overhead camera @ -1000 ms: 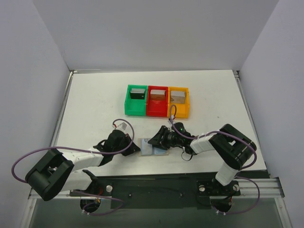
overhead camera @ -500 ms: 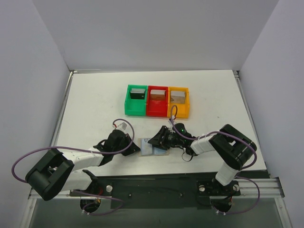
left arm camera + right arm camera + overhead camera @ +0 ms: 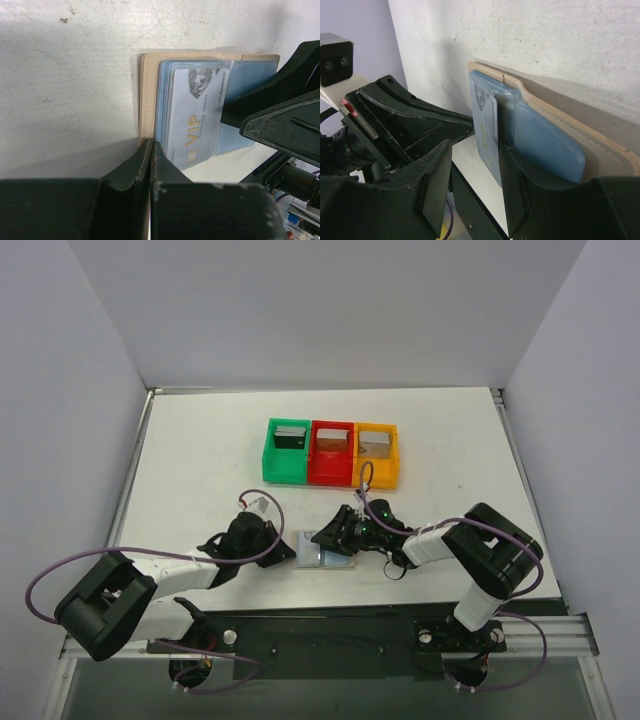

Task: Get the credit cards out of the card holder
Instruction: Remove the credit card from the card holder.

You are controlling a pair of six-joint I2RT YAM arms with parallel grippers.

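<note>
Card holder (image 3: 325, 550) lies open on the table (image 3: 200, 460), near the middle of its near edge, with both arms at it.

The left jaws are together, with their tips at the left tan border of the holder; if they pinch this border I cannot tell. The right jaws stand apart, one on each side of the VIP card (image 3: 197, 115), which sticks partly out of the left pocket (in the right wrist view it lies against one jaw, and a gap shows to the other). Towards the far edge, near its middle, three bins touch in a row: green bin (image 3: 270, 468) with a dark card (image 3: 290, 436), red bin (image 3: 330, 475) with a brownish card (image 3: 331, 440), orange bin (image 3: 386, 477) with a grey card (image 3: 376, 443).
</note>
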